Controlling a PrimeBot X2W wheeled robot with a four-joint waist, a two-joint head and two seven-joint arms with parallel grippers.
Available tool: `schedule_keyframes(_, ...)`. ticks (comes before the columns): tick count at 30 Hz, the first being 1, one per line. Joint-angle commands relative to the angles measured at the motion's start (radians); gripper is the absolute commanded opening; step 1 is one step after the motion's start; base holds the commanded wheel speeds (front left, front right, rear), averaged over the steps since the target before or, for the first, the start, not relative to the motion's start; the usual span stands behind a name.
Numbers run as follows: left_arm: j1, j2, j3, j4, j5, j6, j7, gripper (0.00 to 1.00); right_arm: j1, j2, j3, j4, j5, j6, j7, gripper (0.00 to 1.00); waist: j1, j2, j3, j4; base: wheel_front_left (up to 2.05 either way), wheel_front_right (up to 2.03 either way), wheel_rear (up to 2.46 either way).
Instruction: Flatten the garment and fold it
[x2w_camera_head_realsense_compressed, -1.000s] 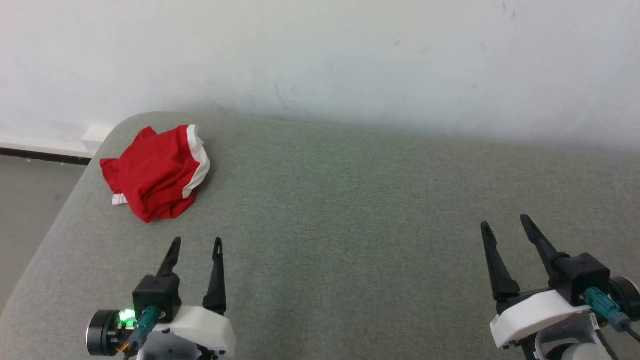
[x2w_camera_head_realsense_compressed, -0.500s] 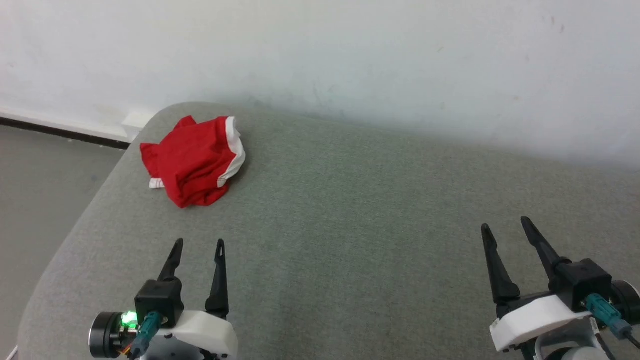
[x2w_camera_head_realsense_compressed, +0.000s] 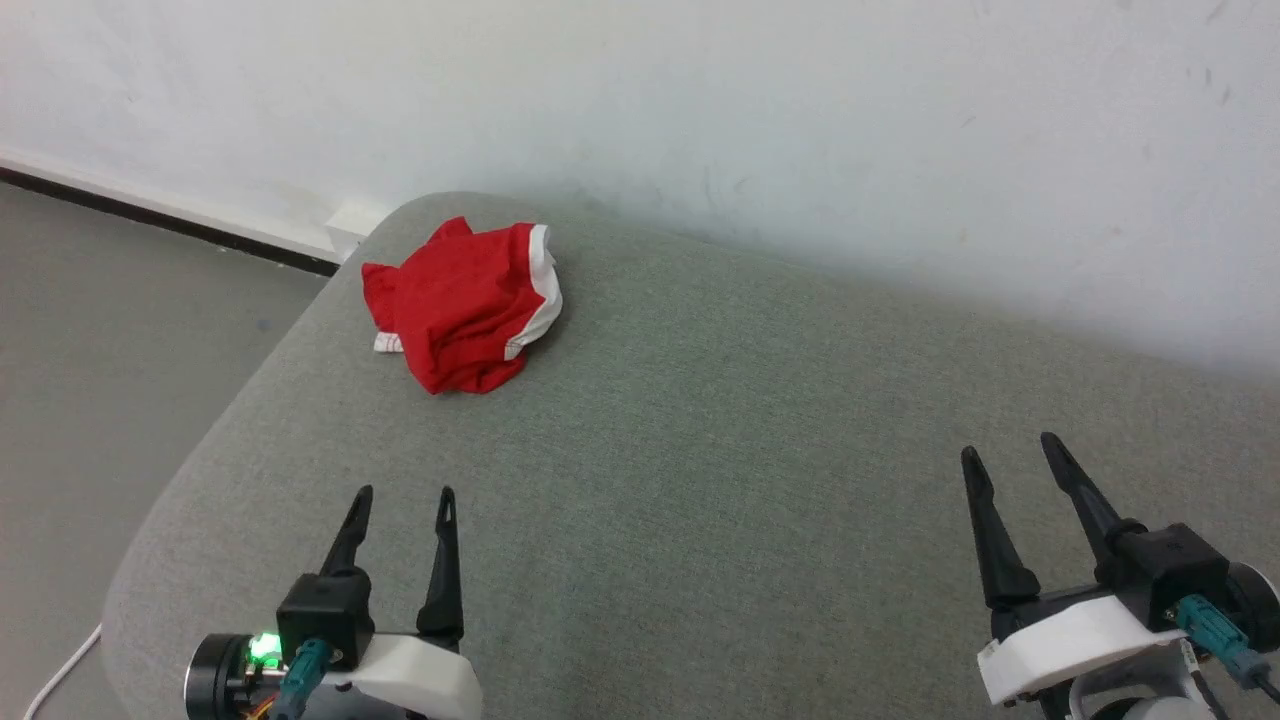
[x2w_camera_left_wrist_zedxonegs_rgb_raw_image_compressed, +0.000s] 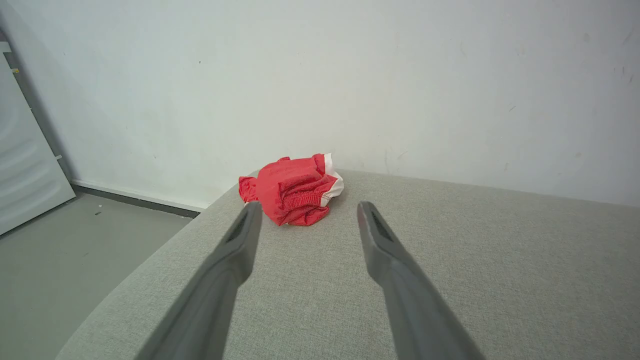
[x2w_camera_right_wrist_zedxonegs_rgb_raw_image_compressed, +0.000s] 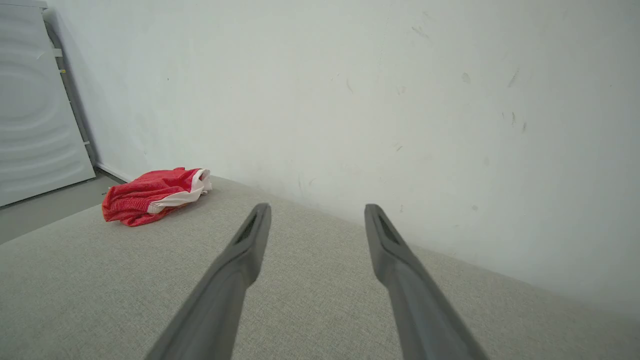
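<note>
The garment (x2w_camera_head_realsense_compressed: 462, 307) is a crumpled red heap with a white stripe, lying near the far left corner of the grey cushioned surface (x2w_camera_head_realsense_compressed: 720, 440). In the left wrist view the garment (x2w_camera_left_wrist_zedxonegs_rgb_raw_image_compressed: 292, 190) lies ahead, just beyond and between the fingertips. In the right wrist view the garment (x2w_camera_right_wrist_zedxonegs_rgb_raw_image_compressed: 152, 195) sits far off to the left. My left gripper (x2w_camera_head_realsense_compressed: 405, 498) hovers open near the front left, well short of the heap, with nothing between its fingers. At the front right my right gripper (x2w_camera_head_realsense_compressed: 1008, 448) is open and empty too.
A white wall (x2w_camera_head_realsense_compressed: 800, 120) runs along the back edge of the surface. The surface's rounded left edge (x2w_camera_head_realsense_compressed: 190, 470) drops to a grey floor (x2w_camera_head_realsense_compressed: 110, 330). A white cable (x2w_camera_head_realsense_compressed: 60, 675) lies on the floor. A pale appliance panel (x2w_camera_right_wrist_zedxonegs_rgb_raw_image_compressed: 35, 110) stands at the left.
The whole head view has swung left, so the garment appears further right and the floor shows more. Both grippers keep their places and stay open.
</note>
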Motion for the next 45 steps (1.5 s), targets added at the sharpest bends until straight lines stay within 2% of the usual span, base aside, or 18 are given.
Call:
schedule_keyframes(1, 0.014, 0.005, -0.005, 0.004, -0.006, 0.007, -0.013, 1.0, 0.013, 0.003, -0.001, -0.001, 0.008, -0.001, -0.012, 1.0, 0.0001, 0.0, -0.003, 0.022, 0.0, 0.0, 0.0)
schedule_keyframes(45, 0.031, 0.009, -0.054, 0.018, -0.015, 0.038, -0.102, 1.0, 0.025, 0.004, -0.003, -0.008, 0.039, -0.002, -0.102, 1.0, 0.0001, 0.0, 0.024, 0.26, 0.0, 0.0, 0.0)
